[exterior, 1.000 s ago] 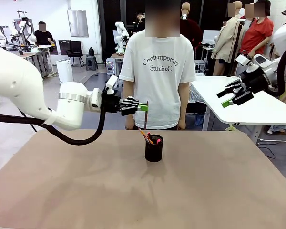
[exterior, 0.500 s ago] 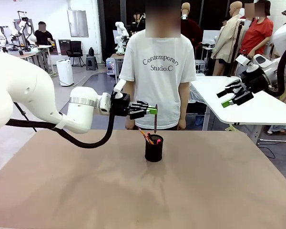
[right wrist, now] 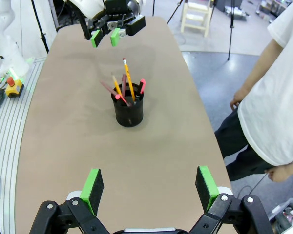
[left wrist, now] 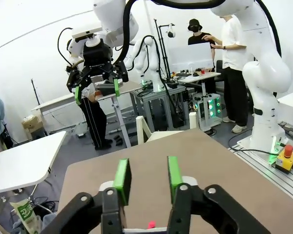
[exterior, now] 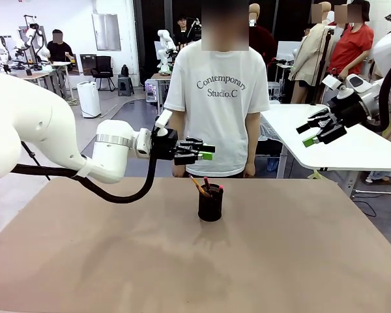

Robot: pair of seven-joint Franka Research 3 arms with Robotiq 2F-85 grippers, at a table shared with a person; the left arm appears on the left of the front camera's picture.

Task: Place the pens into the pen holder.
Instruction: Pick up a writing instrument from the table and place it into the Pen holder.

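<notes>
Pens [right wrist: 125, 87]: light, stiff, slippery; grip mid-shaft; upright in pen holder [exterior: 210, 203]; left gripper [exterior: 206, 152] parted, empty; right gripper [right wrist: 149, 187] spread, empty.

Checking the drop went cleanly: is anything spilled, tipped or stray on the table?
Nothing stands out. The pen holder stands upright with the pens leaning inside it. The left gripper is open and empty above it.

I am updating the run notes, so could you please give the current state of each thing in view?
Black cylindrical mesh pen holder: upright on the table, holding pens.
Thin yellow, brown and red-tipped pens: standing tilted inside the holder.
Left tool: open, empty, above the holder.
Right tool: wide open, empty.
</notes>
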